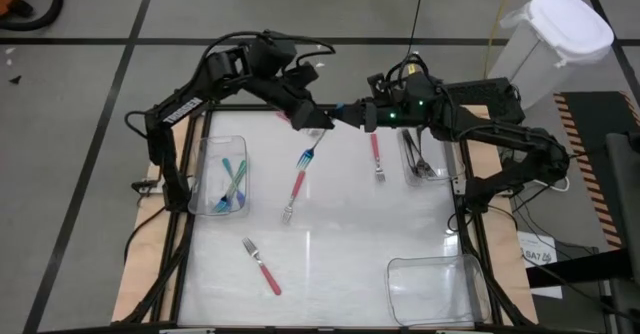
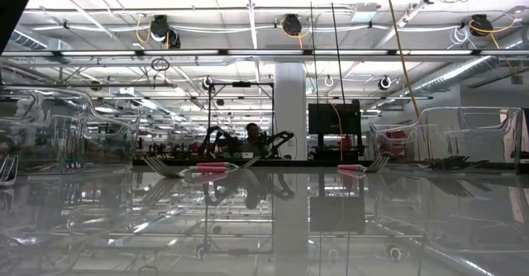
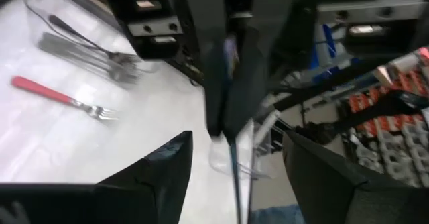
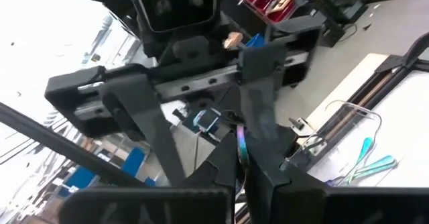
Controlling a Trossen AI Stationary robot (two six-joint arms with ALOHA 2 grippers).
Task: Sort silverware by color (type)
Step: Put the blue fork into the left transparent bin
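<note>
Above the table's far edge, right hand [image 1: 352,114] pinches a fork [image 3: 231,147] between the left hand's [image 1: 318,119] spread fingers.

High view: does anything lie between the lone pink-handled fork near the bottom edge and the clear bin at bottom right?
Nothing visible does. Only bare tabletop separates the pink-handled fork from the clear bin. The other loose forks all lie farther up the picture.

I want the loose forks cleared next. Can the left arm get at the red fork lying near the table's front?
Probably yes: the left gripper is open, and the red fork lies alone with nothing around it.
</note>
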